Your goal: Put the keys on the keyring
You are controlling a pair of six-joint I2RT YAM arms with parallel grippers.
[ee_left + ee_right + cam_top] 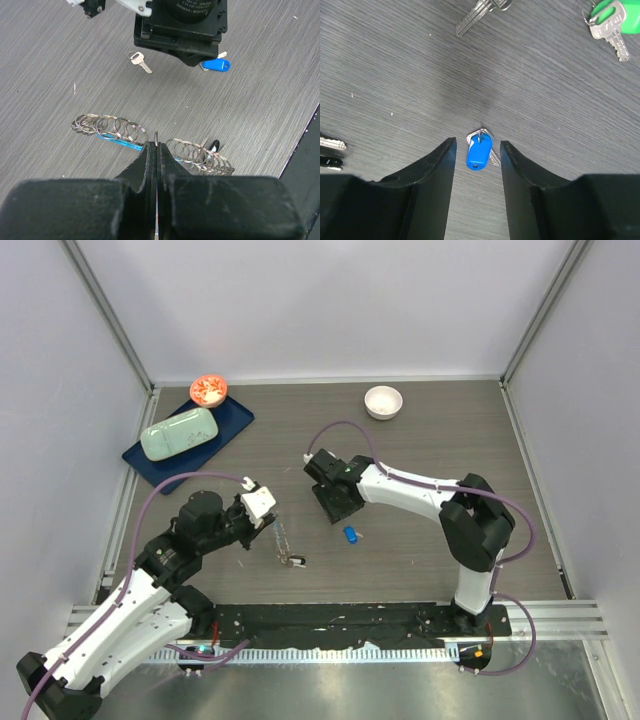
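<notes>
The keyring (115,128) is a chain of silvery rings with a light-blue strip, held up above the grey table; it also shows in the top view (284,543). My left gripper (157,145) is shut on one ring at the chain's middle, and in the top view (271,524) it is at the chain's upper end. A black-headed key (214,146) lies below the chain's right end. My right gripper (477,145) is open, low over the table, with its fingers on either side of the blue-headed key (479,151) without touching it. A plain silver key (477,12) and a green-headed key (612,17) lie beyond.
A white round bowl (383,401) stands at the back. A dark blue tray (233,422) at the back left holds a mint-green case (180,433), with a red bowl (209,390) at its far corner. White walls enclose the table on three sides.
</notes>
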